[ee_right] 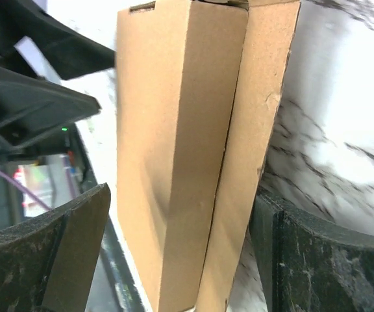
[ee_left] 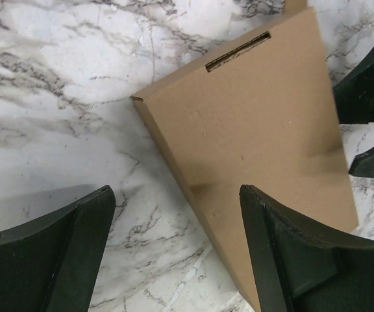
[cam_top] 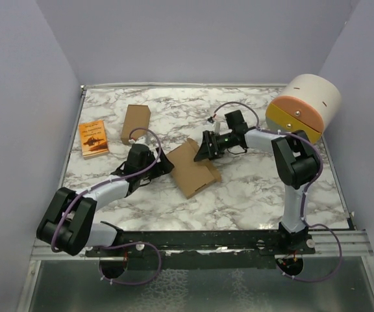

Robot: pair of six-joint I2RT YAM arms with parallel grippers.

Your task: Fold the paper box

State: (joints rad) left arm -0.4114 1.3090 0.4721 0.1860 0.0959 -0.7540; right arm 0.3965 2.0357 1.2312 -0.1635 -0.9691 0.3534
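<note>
The paper box point(cam_top: 192, 168) is plain brown cardboard, folded into a shallow flat shape, lying askew on the marble table point(cam_top: 252, 188). My left gripper point(cam_top: 159, 165) sits at its left edge. In the left wrist view this gripper point(ee_left: 177, 188) is open: the box point(ee_left: 252, 123) has one edge between the fingers and the right finger point(ee_left: 304, 260) is over the cardboard. My right gripper point(cam_top: 204, 151) is at the box's far right end. In the right wrist view it point(ee_right: 180, 192) stands open around the box point(ee_right: 174, 149), with a small gap at the left finger point(ee_right: 76, 253).
A narrower brown cardboard box point(cam_top: 136, 122) and a small orange booklet point(cam_top: 93, 138) lie at the back left. A cream and orange drum-shaped object point(cam_top: 304, 107) stands at the back right. Lilac walls close in the table on three sides.
</note>
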